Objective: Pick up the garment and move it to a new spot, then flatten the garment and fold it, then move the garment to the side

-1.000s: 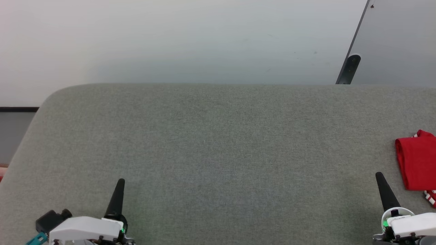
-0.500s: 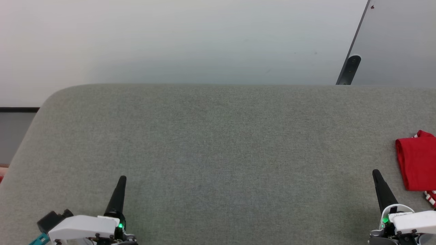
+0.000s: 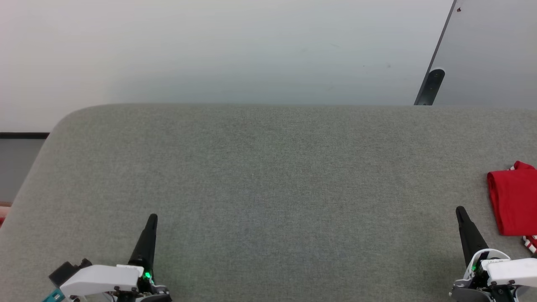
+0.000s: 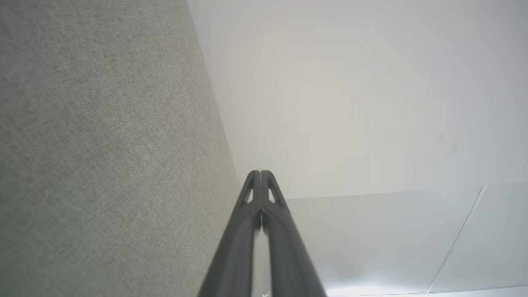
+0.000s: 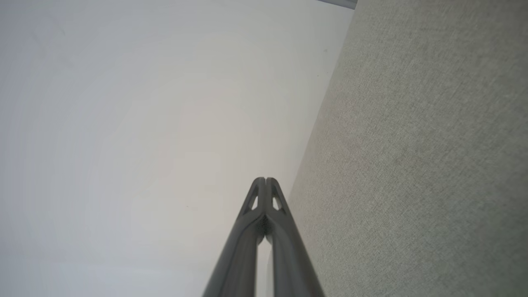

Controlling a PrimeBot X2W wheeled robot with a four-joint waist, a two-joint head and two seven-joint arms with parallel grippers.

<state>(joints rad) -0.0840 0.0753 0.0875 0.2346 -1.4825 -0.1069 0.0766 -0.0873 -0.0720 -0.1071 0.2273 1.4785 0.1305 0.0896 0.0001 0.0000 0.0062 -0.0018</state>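
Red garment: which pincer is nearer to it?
Right. The right pincer is just left of the garment, not touching; the left pincer is far across the grey surface.

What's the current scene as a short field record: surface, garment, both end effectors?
surface: grey fabric surface
garment: garment, red with striped trim, looks folded, lies at the surface's right side, cut off by the head view's edge
left end effector: left end effector shut, empty, over the near left of the surface
right end effector: right end effector shut, empty, beside the garment, not touching it
stage: garment appears already set aside
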